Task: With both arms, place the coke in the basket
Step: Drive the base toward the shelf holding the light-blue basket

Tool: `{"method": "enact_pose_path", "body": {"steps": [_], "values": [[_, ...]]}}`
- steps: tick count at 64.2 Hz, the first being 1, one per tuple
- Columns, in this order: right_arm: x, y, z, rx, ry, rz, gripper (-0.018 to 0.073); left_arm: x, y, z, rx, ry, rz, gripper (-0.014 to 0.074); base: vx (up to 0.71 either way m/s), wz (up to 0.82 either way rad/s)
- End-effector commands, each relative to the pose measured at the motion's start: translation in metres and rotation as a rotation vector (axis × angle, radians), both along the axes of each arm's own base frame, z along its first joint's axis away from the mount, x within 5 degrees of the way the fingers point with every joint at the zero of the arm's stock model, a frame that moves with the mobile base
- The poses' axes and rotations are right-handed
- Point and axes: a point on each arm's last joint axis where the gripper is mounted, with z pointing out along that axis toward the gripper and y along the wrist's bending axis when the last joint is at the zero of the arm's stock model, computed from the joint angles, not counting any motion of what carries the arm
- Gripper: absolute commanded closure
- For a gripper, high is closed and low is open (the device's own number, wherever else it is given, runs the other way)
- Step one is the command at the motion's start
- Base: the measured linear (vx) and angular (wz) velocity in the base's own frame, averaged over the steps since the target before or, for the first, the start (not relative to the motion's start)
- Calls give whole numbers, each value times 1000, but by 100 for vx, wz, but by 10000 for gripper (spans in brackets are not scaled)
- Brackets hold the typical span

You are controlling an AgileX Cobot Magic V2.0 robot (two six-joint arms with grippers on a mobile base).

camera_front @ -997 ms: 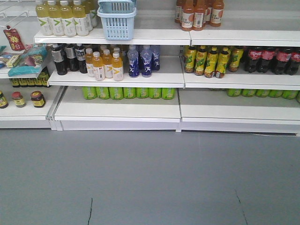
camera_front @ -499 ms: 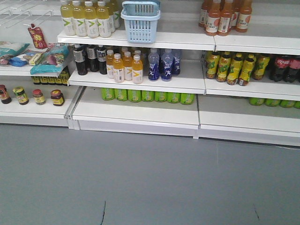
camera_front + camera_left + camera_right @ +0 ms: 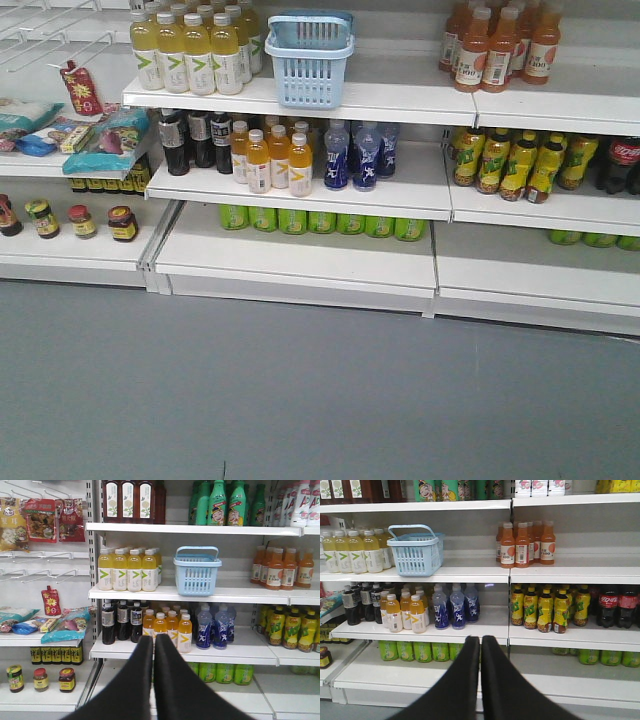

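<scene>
A light blue plastic basket (image 3: 309, 57) stands on the upper shelf; it also shows in the left wrist view (image 3: 196, 570) and the right wrist view (image 3: 417, 549). Dark coke bottles with red labels (image 3: 618, 606) stand at the right end of the middle shelf, and one shows at the right edge of the front view (image 3: 622, 163). My left gripper (image 3: 153, 641) is shut and empty, held back from the shelves. My right gripper (image 3: 480, 642) is shut and empty too, also well short of the shelves.
The white shelves (image 3: 300, 262) hold yellow bottles (image 3: 190, 50), orange bottles (image 3: 272, 160), blue bottles (image 3: 355, 155), green cans (image 3: 320, 221) and jars (image 3: 80, 220). Snack bags (image 3: 100, 140) lie at left. Grey floor (image 3: 300, 400) lies in front.
The whole front view has shifted: the shelves and basket have slid to the right in the picture, and the coke bottles have moved almost out at the right edge.
</scene>
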Motion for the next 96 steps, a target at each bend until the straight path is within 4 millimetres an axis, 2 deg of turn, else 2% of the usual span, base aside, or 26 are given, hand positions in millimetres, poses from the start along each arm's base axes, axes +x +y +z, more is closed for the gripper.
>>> {"method": "enact_pose_path", "body": {"steps": [1, 96], "values": [[-1, 0, 5, -4, -76, -4, 564, 0, 0, 17, -18, -90, -5, 603, 20, -1], [-1, 0, 5, -4, -77, -4, 564, 0, 0, 17, -18, -90, -5, 603, 22, -7]]}}
